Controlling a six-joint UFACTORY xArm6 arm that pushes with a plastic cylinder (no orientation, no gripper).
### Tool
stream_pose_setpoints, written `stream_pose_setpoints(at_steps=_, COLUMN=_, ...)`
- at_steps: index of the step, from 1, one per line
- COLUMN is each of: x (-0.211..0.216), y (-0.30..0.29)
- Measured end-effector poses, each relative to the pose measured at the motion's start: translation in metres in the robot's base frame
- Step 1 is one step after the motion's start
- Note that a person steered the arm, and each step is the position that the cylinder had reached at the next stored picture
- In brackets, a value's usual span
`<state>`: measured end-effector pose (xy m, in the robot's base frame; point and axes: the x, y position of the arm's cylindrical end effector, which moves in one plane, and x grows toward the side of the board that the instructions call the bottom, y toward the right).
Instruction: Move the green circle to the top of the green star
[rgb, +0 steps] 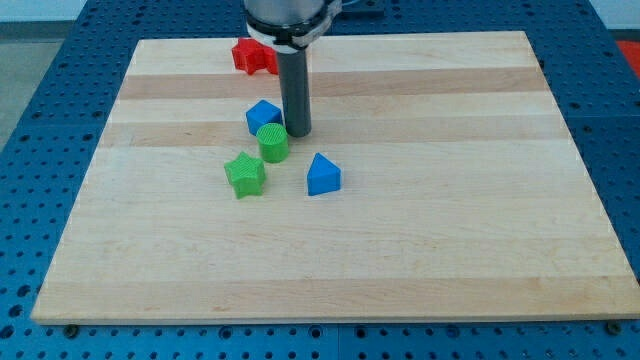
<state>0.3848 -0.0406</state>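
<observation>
A red block (254, 56) sits near the counter's (450, 230) top edge, shape hard to call. A blue block (262, 116) rests left of centre, and a blue triangle (322, 175) lies below and to its right. Blue pegboard (60, 90) frames the wooden counter.

Straight dark-grey rod (297, 90), silver collar w/ white ring.

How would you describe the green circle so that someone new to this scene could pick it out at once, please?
Start at the wooden board and find the dark rod coming down near the view's top centre. My tip ends just right of a small cluster of blocks. The green circle is the round green one beside it, below the blue block and up-right of the pointed green star.
</observation>
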Motion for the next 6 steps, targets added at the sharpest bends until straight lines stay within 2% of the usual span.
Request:
stream_pose_setpoints(at_steps=2, x=0.016, y=-0.003)
stream_pose_setpoints(at_steps=4, x=0.016, y=-0.032)
stream_pose_setpoints(at_steps=5, x=0.016, y=-0.013)
stream_pose_setpoints(at_steps=6, x=0.011, y=0.034)
